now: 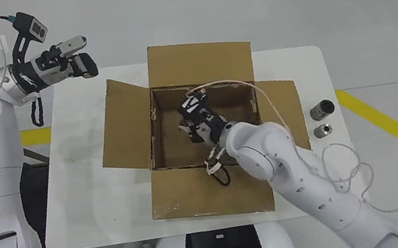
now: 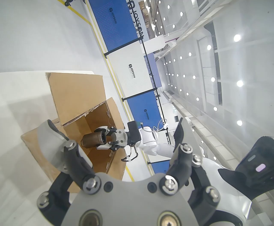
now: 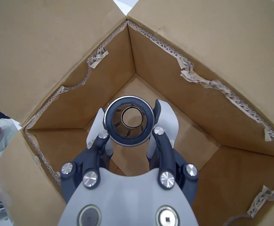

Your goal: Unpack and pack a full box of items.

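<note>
An open cardboard box [image 1: 202,191] stands mid-table with its flaps spread. My right gripper [image 1: 196,118] is over the box's inside, shut on a hollow metal cylinder [image 3: 129,137]. The right wrist view looks through the cylinder's bore toward the box's bare floor [image 3: 192,137], with the right gripper [image 3: 129,111] clamping it from both sides. In the left wrist view the cylinder [image 2: 93,140] looks dark brown and juts from the right gripper [image 2: 99,138] just above the box [image 2: 75,92]. My left gripper [image 1: 84,54] hangs open and empty off the table's far left corner, its fingers [image 2: 51,137] spread wide.
Two small metal cylinders [image 1: 322,110] [image 1: 323,131] stand on the white table [image 1: 90,182] right of the box. A thin white cable [image 1: 276,111] loops off the right arm. Bare tabletop lies left of the box.
</note>
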{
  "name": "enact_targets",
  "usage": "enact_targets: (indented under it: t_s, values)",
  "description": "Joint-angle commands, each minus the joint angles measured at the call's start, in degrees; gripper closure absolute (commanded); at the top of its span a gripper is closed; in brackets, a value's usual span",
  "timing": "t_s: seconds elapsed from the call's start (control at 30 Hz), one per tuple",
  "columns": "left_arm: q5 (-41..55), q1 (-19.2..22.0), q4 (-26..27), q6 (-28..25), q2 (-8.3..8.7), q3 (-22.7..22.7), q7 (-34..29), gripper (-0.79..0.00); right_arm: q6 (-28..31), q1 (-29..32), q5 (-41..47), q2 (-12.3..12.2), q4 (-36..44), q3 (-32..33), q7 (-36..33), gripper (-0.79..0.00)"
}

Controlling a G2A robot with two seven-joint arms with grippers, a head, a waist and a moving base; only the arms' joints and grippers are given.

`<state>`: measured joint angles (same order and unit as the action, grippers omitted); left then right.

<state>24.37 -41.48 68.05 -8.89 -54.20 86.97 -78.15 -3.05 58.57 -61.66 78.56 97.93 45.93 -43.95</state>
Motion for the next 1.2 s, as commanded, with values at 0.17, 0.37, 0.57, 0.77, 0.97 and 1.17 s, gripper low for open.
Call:
enact_targets:
  t_s: [0.17,0.37,0.57,0.77,0.97,1.17]
  values:
    - [0.0,0.0,0.0,0.0,0.00,0.0,0.0,-0.785,0.0,-1.6,0.1,1.2,-4.3,-2.8,0.8,0.000]
    - [0.0,0.0,0.0,0.0,0.00,0.0,0.0,-0.785,-0.2,-3.7,1.0,2.4,-8.5,-4.0,1.8,0.000]
    - [0.0,0.0,0.0,0.0,0.00,0.0,0.0,-0.785,0.0,-5.8,2.1,3.4,-11.8,-4.7,1.2,0.000]
    - [0.0,0.0,0.0,0.0,0.00,0.0,0.0,-0.785,0.3,-7.8,3.3,4.5,-15.3,-5.5,1.0,0.000]
    - [0.0,0.0,0.0,0.0,0.00,0.0,0.0,-0.785,0.3,-8.6,4.0,5.4,-18.6,-6.2,1.6,0.000]
    - [0.0,0.0,0.0,0.0,0.00,0.0,0.0,-0.785,0.1,-9.2,3.6,6.1,-20.9,-6.5,1.9,-0.120]
